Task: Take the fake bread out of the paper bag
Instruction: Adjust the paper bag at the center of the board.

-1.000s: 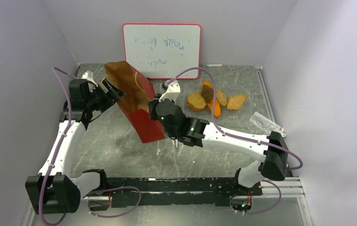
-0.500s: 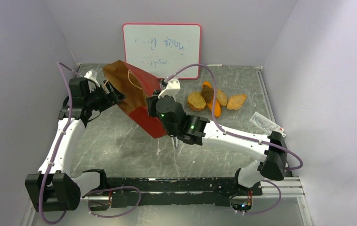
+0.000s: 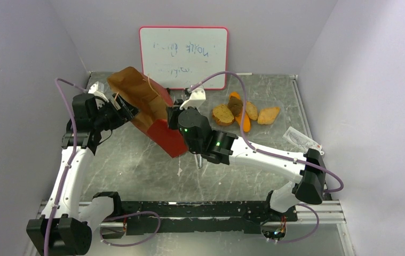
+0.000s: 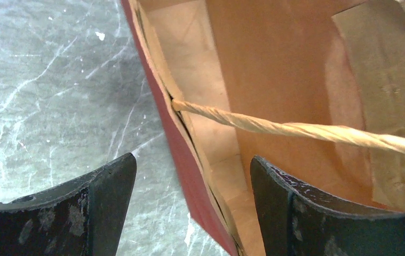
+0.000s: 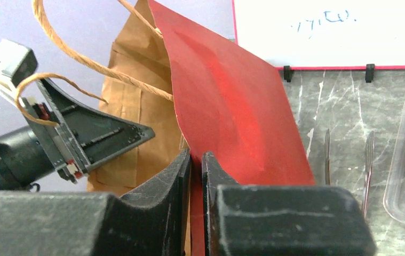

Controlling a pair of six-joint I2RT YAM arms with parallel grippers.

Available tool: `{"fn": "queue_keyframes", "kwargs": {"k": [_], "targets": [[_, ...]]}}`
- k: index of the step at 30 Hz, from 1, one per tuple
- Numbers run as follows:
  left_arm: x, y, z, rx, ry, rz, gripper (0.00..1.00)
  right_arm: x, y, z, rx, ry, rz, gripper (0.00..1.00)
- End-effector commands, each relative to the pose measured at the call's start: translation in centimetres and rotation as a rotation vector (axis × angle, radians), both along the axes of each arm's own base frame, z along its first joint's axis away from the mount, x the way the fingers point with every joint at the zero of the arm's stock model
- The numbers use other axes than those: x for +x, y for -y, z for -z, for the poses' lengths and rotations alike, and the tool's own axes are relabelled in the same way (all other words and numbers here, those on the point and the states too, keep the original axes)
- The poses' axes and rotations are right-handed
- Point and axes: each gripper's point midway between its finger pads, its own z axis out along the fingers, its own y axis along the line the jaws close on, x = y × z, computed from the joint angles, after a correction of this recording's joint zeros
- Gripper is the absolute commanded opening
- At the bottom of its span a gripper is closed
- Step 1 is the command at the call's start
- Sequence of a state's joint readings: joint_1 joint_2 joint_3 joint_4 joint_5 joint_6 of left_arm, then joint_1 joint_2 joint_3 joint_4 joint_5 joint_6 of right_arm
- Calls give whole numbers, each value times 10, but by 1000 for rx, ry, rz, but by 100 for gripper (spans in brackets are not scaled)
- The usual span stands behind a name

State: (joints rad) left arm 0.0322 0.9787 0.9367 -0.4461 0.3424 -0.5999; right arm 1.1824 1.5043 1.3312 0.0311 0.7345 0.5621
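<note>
A grey veined worktop (image 3: 136, 170) carries everything, and the red paper bag (image 3: 160, 136) at its middle is the landmark here. Behind the bag a red-framed whiteboard (image 3: 184, 56) with faint scrawl leans on the back wall. The bag is tipped over at a slant, its brown kraft mouth turned up and to the left and its red bottom corner pointing toward the near edge. At the bag's right side the right end effector (image 5: 196, 160) is clenched on the edge of the red wall, both fingers pressed flat against the paper. At the bag's mouth, on its left, the left end effector (image 4: 192, 165) stands released and wide. It straddles the rim, one finger outside over the worktop and the other inside against the kraft lining, and neither finger presses the paper. The fake bread (image 3: 243, 113) lies outside the bag, to its right, bunched in a clear tray (image 5: 403, 176): a round brown slice (image 3: 223, 114) nearest the bag, a long orange loaf (image 3: 244, 124), a dark piece and two tan rolls farther off. A clear packet (image 3: 300, 140) lies well to the right of the bag. A twisted cord handle (image 4: 307, 130) runs across the bag's mouth just ahead of the left fingers.
</note>
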Motion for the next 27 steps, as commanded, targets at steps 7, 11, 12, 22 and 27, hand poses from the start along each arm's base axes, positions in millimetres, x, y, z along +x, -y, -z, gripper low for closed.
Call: {"fn": "queue_keyframes", "kwargs": {"k": [7, 11, 12, 22, 27], "targets": [[-4, -2, 23, -46, -60, -32, 72, 4, 4, -56, 125, 90, 33, 11], [-3, 0, 21, -63, -55, -18, 72, 5, -3, -63, 123, 100, 22, 11], [-2, 2, 19, -65, -52, -10, 71, 5, -5, -63, 120, 100, 18, 11], [-8, 4, 9, -90, -31, 12, 73, 12, -5, -65, 91, 136, 55, 9], [-11, 16, -8, -280, 6, 19, 74, 10, 4, -57, 98, 140, 65, 8]]}}
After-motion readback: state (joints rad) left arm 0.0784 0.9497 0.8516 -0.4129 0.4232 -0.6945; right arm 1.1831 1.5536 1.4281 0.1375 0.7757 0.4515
